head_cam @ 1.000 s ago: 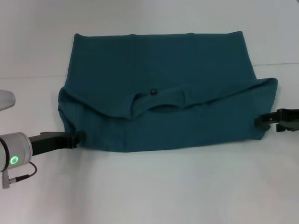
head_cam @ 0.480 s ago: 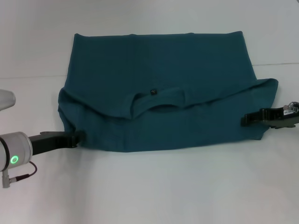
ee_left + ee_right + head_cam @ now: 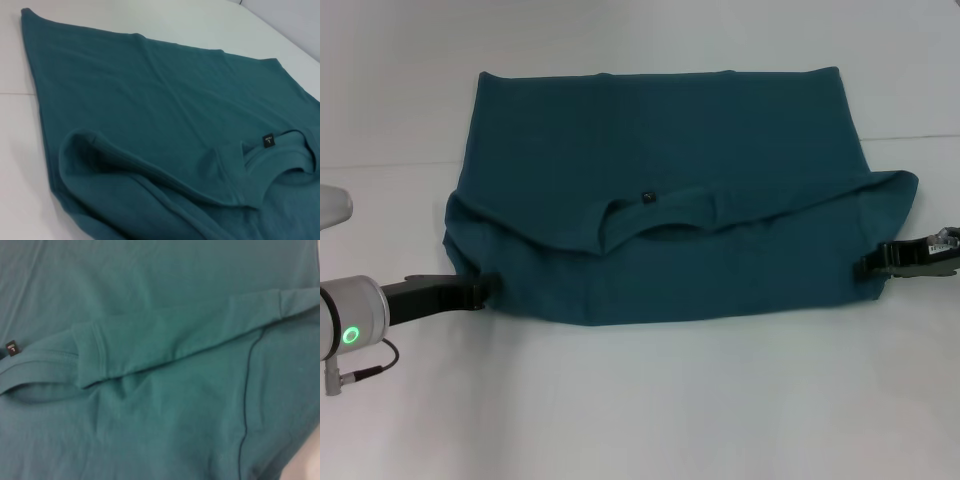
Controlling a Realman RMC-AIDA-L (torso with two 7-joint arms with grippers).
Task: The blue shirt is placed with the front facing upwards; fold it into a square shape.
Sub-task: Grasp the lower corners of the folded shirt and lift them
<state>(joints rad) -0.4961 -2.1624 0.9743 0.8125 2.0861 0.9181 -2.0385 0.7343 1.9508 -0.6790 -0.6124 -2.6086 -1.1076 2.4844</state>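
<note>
the blue shirt (image 3: 660, 200) lies on the table (image 3: 650, 400), near half folded. left gripper (image 3: 488, 288) and right gripper (image 3: 872, 266) touch its side edges; i cannot tell their grip. next i judge a crosswise fold.

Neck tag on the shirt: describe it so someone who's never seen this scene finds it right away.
Start from the white table and the blue shirt spread across it, its near half folded over in a thick band. At the middle of that band the collar forms a curved opening. The neck tag is the small black square just inside the collar's rim, the only dark mark on the plain cloth.
</note>
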